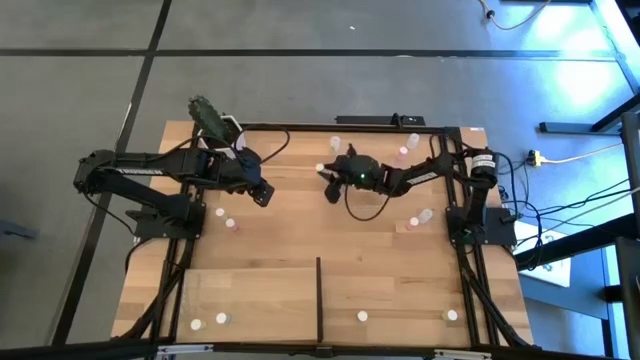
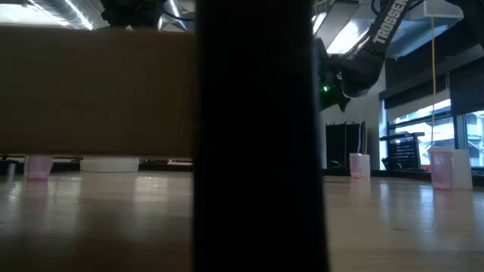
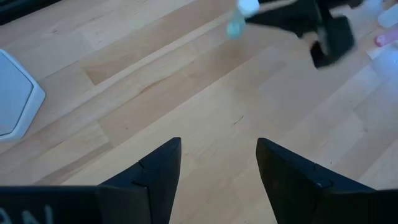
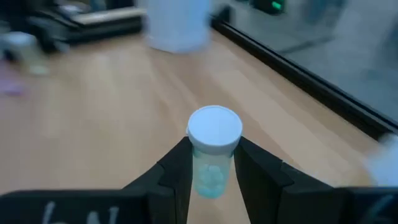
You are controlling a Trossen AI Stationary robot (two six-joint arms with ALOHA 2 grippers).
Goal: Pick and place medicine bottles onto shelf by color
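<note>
The right gripper [image 4: 211, 163] has its two fingers clamped on a pale green bottle [image 4: 210, 155] with a round white cap, holding it upright by the body just under the cap. From overhead the right gripper sits over the middle of the bench [image 1: 290, 215], toward the far edge, with the bottle poking out at its tip. The grip looks square and centred, so I'd say the pick is done and the carry to the shelf [image 1: 250, 295] is the step in hand.

To do it well, it should keep the bottle upright and the squeeze steady, since so little of the body sits between the fingers. The shelf lies at the near edge, split by a thin black divider [image 1: 319, 296], with a few bottles already on either side. The green one wants to go down beside others of its colour; which side that is I can't tell from here. It should lower until the base touches the wood before letting go, well apart from its neighbours.

The left gripper [image 3: 217, 163] hovers over bare bench with its fingers apart, holding nothing, near the white hexagonal pot [image 3: 15, 93]
</note>
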